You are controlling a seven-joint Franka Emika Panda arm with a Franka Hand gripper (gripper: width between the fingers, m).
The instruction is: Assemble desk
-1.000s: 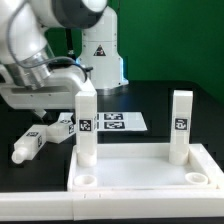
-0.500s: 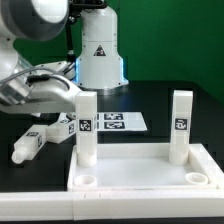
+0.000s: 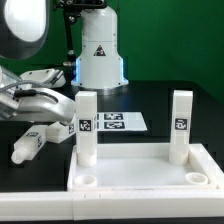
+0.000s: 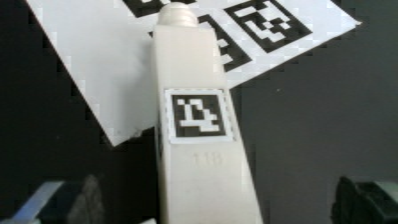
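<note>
Your white plastic rimmed desk panel (image 3: pixel 140 168) lies at the near edge of the black counter (image 3: pixel 150 105). Two white square-section tagged legs stand in its far corners: the left upright leg (image 3: pixel 87 125) and the right upright leg (image 3: pixel 180 125), as the exterior view has them. Both near corner holes (image 3: pixel 87 180) are empty, so you are about halfway. One loose white leg (image 3: pixel 28 146) lies off to the side. A second loose leg (image 4: pixel 196 120) rests with its tip over the white tagged marker board (image 3: pixel 112 122). The jaws are spread wide on either side of that second leg and hold nothing.

A robotics lab — black table (image 3: pixel 175 105), tagged marker board (image 3: pixel 118 122), green backdrop (image 3: pixel 180 40), robot arm (image 3: pixel 22 25).
</note>
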